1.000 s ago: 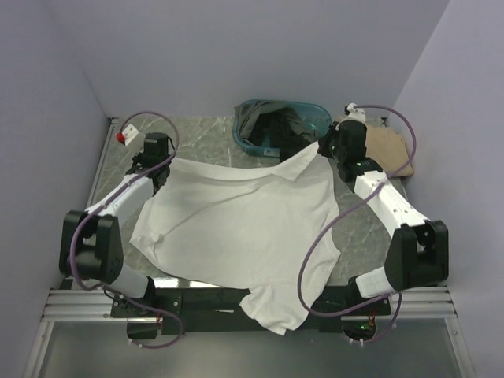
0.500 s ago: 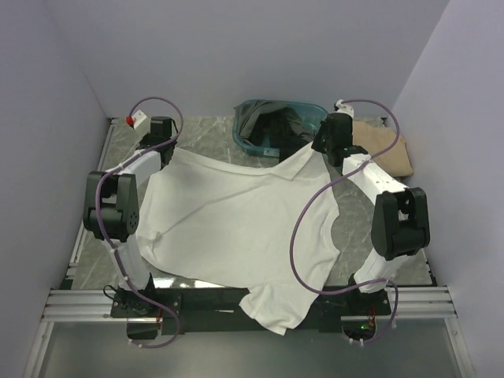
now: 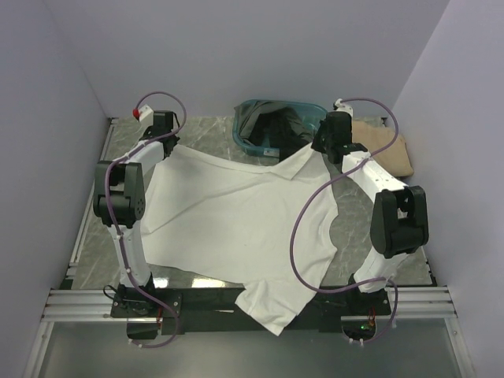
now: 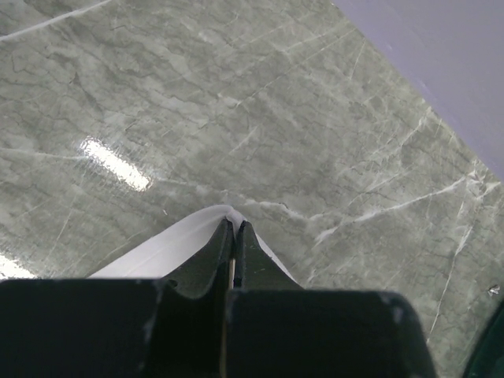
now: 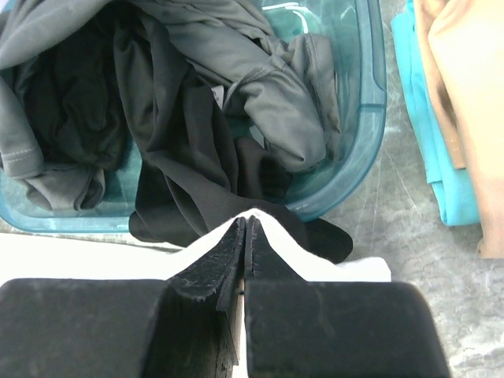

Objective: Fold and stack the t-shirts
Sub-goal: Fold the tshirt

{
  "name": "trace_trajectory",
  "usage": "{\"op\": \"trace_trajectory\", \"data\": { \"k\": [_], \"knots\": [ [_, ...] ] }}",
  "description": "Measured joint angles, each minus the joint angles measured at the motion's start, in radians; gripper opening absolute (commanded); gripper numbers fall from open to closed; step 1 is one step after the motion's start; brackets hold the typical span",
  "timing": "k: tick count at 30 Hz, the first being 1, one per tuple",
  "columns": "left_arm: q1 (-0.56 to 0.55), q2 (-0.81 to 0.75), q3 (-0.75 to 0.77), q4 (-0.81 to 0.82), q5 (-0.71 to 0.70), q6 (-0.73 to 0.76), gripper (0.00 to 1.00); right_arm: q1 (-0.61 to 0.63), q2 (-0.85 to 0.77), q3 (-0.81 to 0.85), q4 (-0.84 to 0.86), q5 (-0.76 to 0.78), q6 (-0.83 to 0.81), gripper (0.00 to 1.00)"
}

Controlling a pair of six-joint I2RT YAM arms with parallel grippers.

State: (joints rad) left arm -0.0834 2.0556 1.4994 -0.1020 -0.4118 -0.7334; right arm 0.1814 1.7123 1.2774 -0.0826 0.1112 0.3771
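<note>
At eleven and one o'clock on the table (image 4: 236,102), left fingers (image 4: 211,256) and right fingers (image 5: 214,264) pinch the white shirt (image 3: 244,228) spread; next, likely release and fold.

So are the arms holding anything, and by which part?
Both hold the white shirt: left gripper pinches its far left corner, right gripper its far right corner.

The left arm (image 3: 143,153) and right arm (image 3: 367,168) both stretch far forward, each with jaws clamped tight.
</note>
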Motion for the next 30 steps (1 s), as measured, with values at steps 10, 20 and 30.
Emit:
{"op": "trace_trajectory", "data": {
  "k": [10,20,30],
  "knots": [
    [0.0,-0.03,-0.037,-0.01,0.008,0.008,0.01,0.0,-0.012,-0.001,-0.094,-0.001,0.031,0.0],
    [0.0,-0.223,-0.18,-0.002,0.004,0.002,0.01,0.009,-0.221,-0.102,-0.224,-0.037,0.113,0.0],
    [0.0,-0.303,-0.272,-0.001,-0.006,-0.013,0.01,0.101,-0.397,-0.243,-0.335,-0.04,0.181,0.0]
  ]
}}
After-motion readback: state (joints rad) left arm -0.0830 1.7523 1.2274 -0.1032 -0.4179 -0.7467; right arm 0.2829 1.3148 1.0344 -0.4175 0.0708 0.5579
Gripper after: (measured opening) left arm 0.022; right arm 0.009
